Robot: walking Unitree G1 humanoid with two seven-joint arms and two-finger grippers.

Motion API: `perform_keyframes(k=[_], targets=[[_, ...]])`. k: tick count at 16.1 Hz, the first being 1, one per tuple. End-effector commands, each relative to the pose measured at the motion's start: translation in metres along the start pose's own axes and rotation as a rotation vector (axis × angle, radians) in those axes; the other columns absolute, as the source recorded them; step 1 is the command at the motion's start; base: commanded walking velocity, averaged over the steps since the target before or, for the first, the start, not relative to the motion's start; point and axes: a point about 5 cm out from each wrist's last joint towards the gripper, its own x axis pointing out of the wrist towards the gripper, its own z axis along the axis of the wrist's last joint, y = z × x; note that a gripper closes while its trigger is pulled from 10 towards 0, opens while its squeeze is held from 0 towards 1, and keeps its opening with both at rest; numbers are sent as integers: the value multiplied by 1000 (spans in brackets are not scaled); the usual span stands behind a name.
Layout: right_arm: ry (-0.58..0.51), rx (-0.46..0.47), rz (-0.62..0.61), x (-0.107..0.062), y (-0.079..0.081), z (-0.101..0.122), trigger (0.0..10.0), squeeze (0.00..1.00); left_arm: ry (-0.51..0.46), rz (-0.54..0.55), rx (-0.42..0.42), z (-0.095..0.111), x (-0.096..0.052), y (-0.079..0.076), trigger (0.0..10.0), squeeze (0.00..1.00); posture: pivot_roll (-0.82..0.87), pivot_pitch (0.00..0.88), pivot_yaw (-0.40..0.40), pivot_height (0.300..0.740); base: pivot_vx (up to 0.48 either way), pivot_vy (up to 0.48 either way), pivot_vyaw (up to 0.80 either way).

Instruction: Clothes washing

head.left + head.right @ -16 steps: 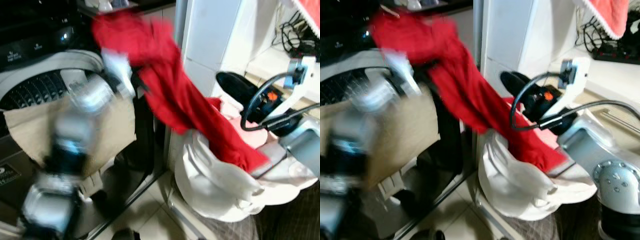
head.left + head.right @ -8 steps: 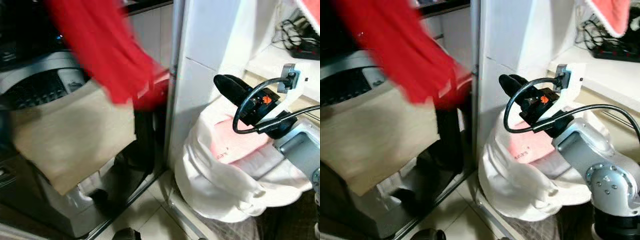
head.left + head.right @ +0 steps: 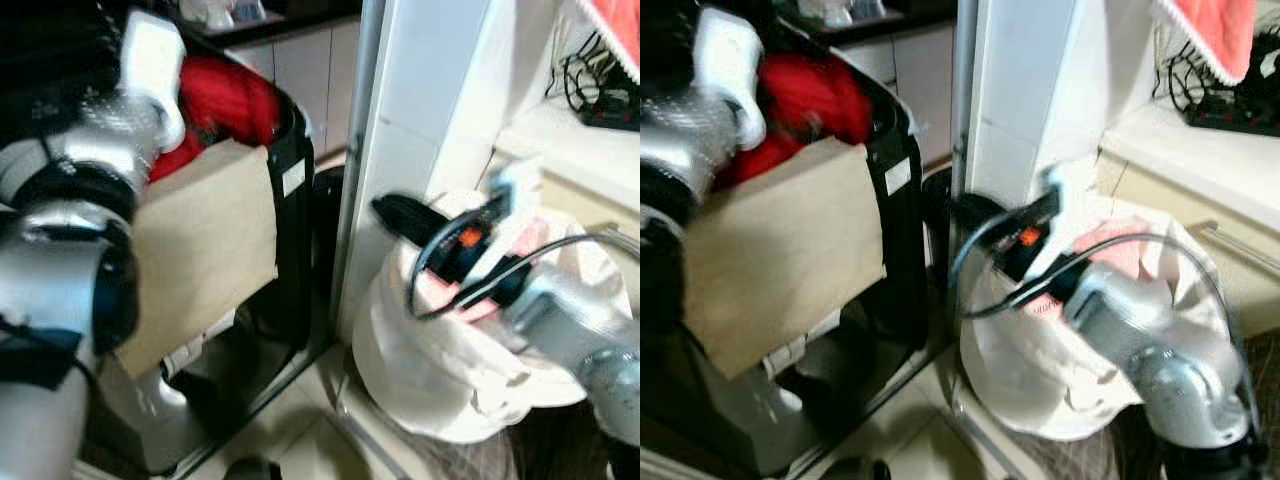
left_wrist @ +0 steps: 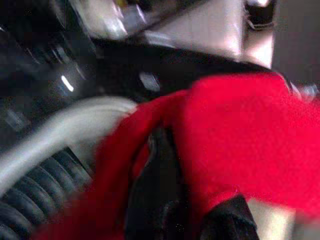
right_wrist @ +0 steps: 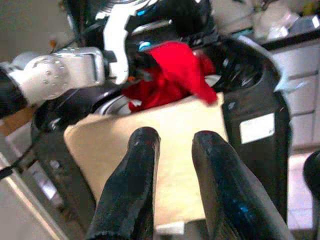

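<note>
A red garment (image 3: pixel 218 98) bunches at the open top of the black washing machine (image 3: pixel 290 190), over its ribbed drum (image 4: pixel 30 200). My left gripper (image 4: pixel 186 165) is shut on the red garment (image 4: pixel 240 130), which wraps round its black fingers (image 4: pixel 160 150). My silver left arm (image 3: pixel 90 170) reaches into the machine. My right gripper (image 5: pixel 175 142) hovers open and empty above the white laundry bag (image 3: pixel 440 370), pointing toward the machine. A pink garment (image 3: pixel 440 292) lies in the bag.
A beige sheet (image 3: pixel 200 250) hangs over the machine's front. A white pillar (image 3: pixel 420 130) stands between machine and bag. A counter with cables (image 3: pixel 600 100) is at the right, with a coral towel (image 3: pixel 1210 35) hanging above. Tiled floor (image 3: pixel 290 440) lies below.
My left arm has swung the red garment out of the bag and over into the machine's top. My right gripper has shifted left and lower, over the bag.
</note>
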Motion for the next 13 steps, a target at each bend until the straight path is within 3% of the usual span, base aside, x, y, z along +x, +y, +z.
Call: perform_keyframes(k=[1, 2, 6, 9, 10, 13], targets=[[30, -17, 40, 1, 9, -2, 10000, 0, 40, 21, -73, -8, 0, 3, 10000, 573, -67, 0, 33, 740, 0, 0, 0], [49, -14, 63, 0, 13, -5, 10000, 0, 48, 33, -93, -9, -1, 5, 10000, 1000, -68, 0, 33, 740, 0, 0, 0], [67, -15, 128, 1, 24, -10, 10000, 0, 3, 105, -82, 6, -5, 19, 10000, 1000, -67, 0, 33, 740, 0, 0, 0], [30, -20, 80, 6, 22, -7, 10000, 0, -211, 327, -44, 45, -16, 42, 10000, 1000, -68, 0, 33, 740, 0, 0, 0], [6, -14, 50, 9, 18, -5, 10000, 0, -209, 334, -22, 45, -16, 42, 10000, 1000, -62, 0, 30, 740, 0, 0, 0], [19, -19, 62, 11, 19, -7, 10000, 0, -70, 188, -52, 21, -7, 25, 10000, 1000, -61, 0, 32, 740, 0, 0, 0]])
